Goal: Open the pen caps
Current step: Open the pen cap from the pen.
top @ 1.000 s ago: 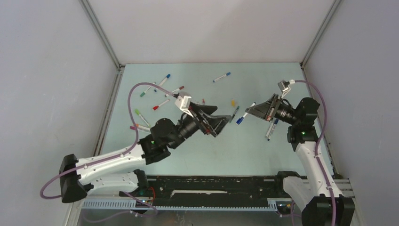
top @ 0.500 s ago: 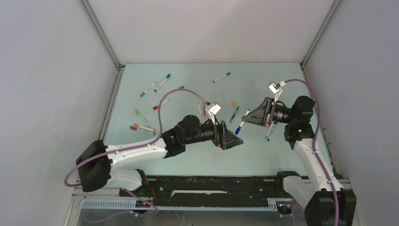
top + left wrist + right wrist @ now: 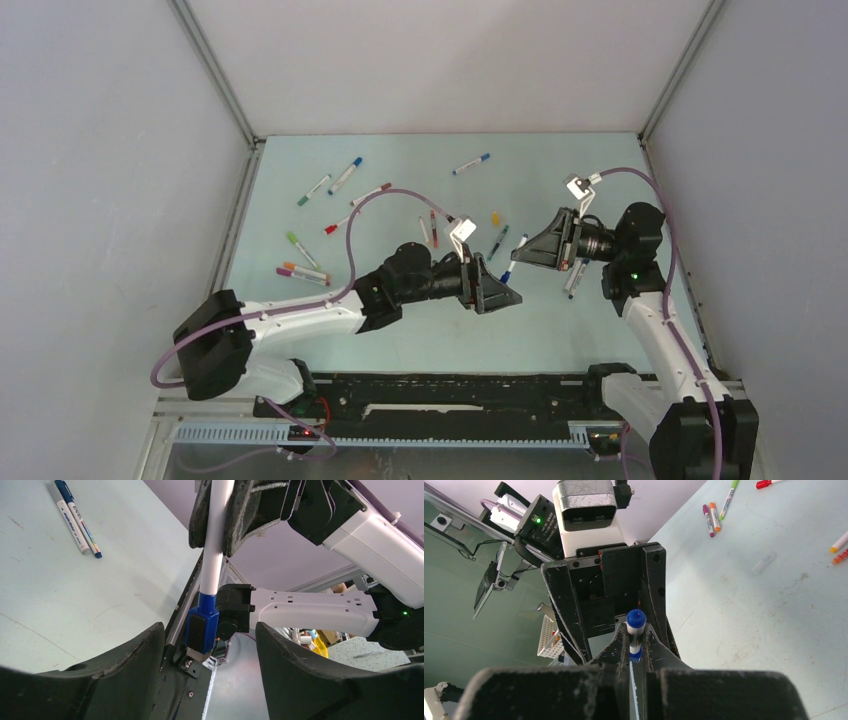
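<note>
Above the middle of the table (image 3: 560,180), I have the right gripper (image 3: 522,252) clamped tight on the white barrel of one pen (image 3: 215,555). Its blue cap (image 3: 202,625) protrudes past the fingertips toward the left arm. The left gripper (image 3: 508,293) stands partly open, with one finger (image 3: 115,675) on each side of the cap. The left wrist view shows clear space on both sides, so the cap is not gripped yet.

Step in hand, as I judge it: seat the left jaws on the cap, then separate cap from barrel.

1. Centre the cap between the pads before closing. It sits slightly nearer one finger in the left wrist view, and an off-centre close would push the pen sideways in the right grip.
2. Close on the cap body only, short of the white barrel. Gripping across the joint would lock cap to barrel.
3. Pull straight along the pen's axis with the right arm held fixed. A skewed pull may twist the pen out of the right grip.

Position check: the cap is raised off the table, between the left fingers and just beyond the right fingertips. The right wrist view shows its end lined up with the left gripper's opening. Other capped pens (image 3: 343,175) lie on the table, well apart from both grippers.
</note>
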